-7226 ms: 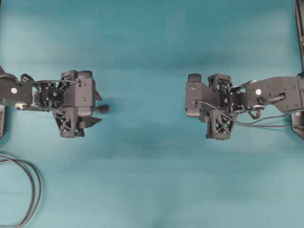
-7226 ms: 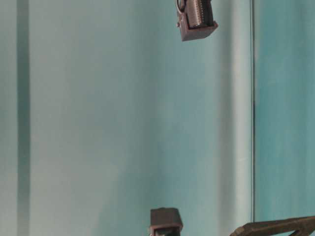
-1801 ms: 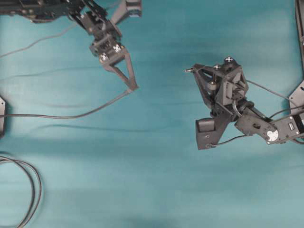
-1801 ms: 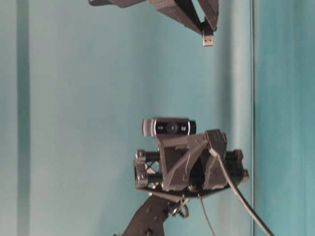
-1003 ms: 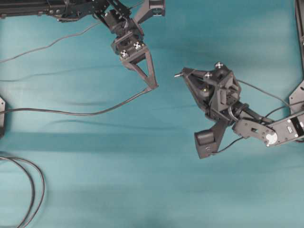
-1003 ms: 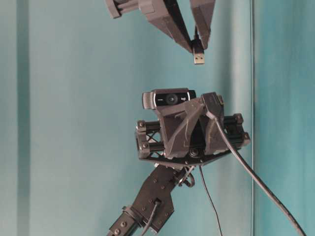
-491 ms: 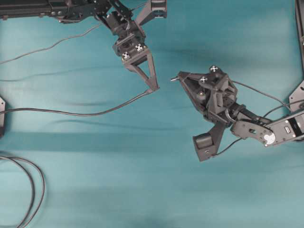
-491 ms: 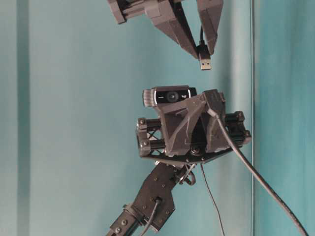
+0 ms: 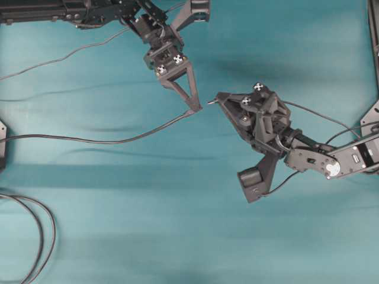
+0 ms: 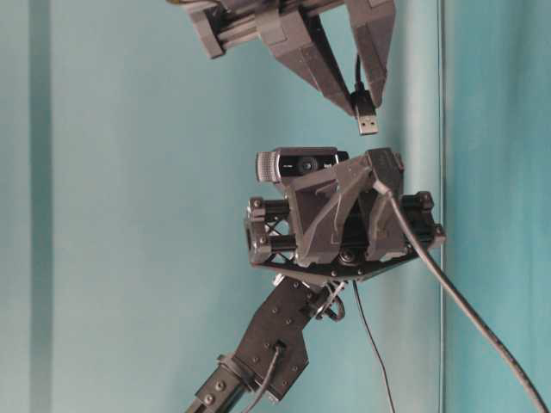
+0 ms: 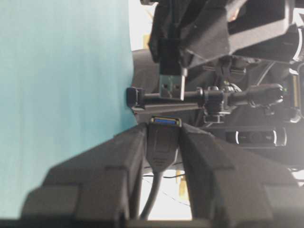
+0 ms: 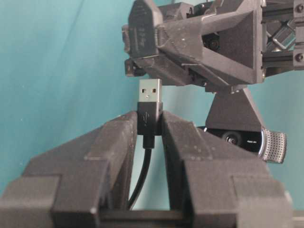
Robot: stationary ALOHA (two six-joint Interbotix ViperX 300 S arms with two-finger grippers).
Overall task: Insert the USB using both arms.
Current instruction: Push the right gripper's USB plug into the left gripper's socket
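The USB plug [image 12: 149, 90] is clamped in the nearly closed jaws of the right gripper [image 12: 148, 116], just short of the blue-lined socket [image 11: 164, 142], which is pinched likewise by the left gripper [image 11: 164, 127]. If the two are misaligned, the plug may be caught on the socket rim and pushed back in the jaws.

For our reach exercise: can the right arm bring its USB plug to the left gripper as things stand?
Probably yes. The right gripper holds the USB plug close to the left gripper, which grips a small connector; only open air lies between them.
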